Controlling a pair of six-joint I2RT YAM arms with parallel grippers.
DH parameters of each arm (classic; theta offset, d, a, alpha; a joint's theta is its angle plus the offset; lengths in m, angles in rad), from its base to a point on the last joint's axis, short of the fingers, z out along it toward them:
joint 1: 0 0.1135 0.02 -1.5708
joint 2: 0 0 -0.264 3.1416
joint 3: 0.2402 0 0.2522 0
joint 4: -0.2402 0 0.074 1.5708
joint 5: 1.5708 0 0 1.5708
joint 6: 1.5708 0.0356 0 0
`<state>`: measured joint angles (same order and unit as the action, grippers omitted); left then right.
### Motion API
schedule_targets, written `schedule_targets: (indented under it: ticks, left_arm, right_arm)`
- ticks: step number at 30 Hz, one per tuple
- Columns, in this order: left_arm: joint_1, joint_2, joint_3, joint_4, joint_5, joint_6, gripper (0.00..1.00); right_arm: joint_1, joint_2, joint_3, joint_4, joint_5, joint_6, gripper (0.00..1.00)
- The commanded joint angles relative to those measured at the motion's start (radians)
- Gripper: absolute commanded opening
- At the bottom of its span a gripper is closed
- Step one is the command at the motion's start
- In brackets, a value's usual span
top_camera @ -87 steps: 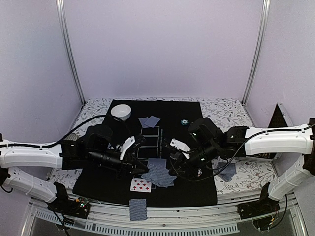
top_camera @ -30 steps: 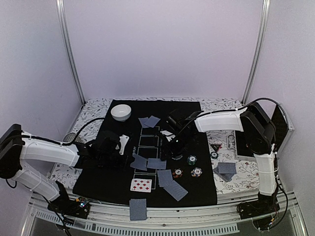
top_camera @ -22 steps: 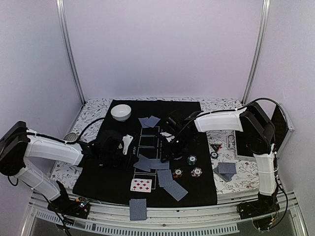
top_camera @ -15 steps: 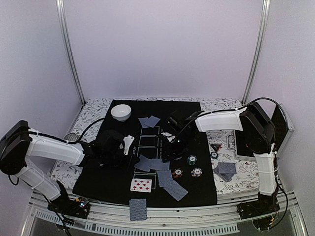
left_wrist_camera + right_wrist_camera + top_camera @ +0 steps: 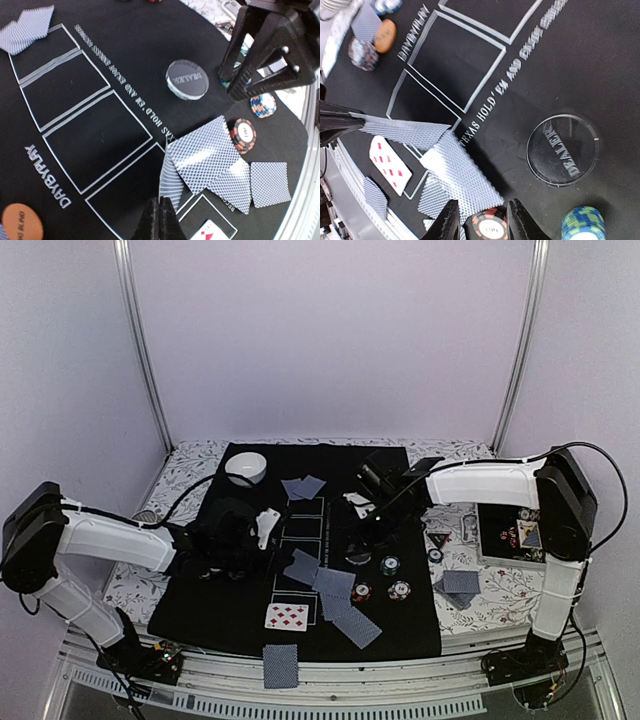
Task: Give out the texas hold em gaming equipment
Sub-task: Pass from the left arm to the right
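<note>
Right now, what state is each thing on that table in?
Left gripper, shut on a card.
Right gripper, open near the red chip.
Dealer button, flat, lettering up.
Diamonds card, face up.
Overlapping cards, face down.
White bowl, upright.

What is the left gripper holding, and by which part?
A grey-blue-backed playing card, pinched by one corner between the shut left gripper fingertips.

"What carries everything?"
"A table under a white floral-patterned cloth, with a large black rectangular mat across the middle."
"And on the bare cloth?"
"At right, a small black-red triangle; lower right, grey-blue-backed playing cards."
</note>
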<state>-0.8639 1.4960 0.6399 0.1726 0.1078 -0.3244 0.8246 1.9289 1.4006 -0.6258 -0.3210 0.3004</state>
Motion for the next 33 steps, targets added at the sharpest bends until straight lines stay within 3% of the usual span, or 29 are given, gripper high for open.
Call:
schedule_targets:
  ticks: [1,5,9,15,22,30,33]
  left_arm:
    - [-0.01,-0.125,0.031,-0.009,-0.043,0.111,0.0]
    - [-0.047,-0.296,0.011,0.02,-0.041,0.246,0.0]
    - [-0.07,-0.461,-0.017,0.05,-0.002,0.326,0.0]
    - [-0.072,-0.596,-0.042,0.156,0.145,0.248,0.0]
    - [-0.073,-0.607,-0.031,0.251,0.274,0.167,0.0]
    - [-0.073,-0.608,-0.037,0.266,0.345,0.145,0.0]
    - [-0.074,-0.612,-0.041,0.263,0.343,0.143,0.0]
  right_arm:
    - [0.005,-0.101,-0.021,0.048,0.023,-0.045,0.36]
    - [0.015,-0.217,-0.043,0.133,-0.073,-0.146,0.4]
    - [0.016,-0.37,-0.141,0.32,-0.232,-0.205,0.47]
    - [0.063,-0.519,-0.303,0.645,-0.357,-0.191,0.58]
    - [0.128,-0.494,-0.277,0.702,-0.347,-0.236,0.64]
    - [0.128,-0.488,-0.271,0.703,-0.333,-0.236,0.53]
    - [0.128,-0.498,-0.273,0.709,-0.361,-0.242,0.36]
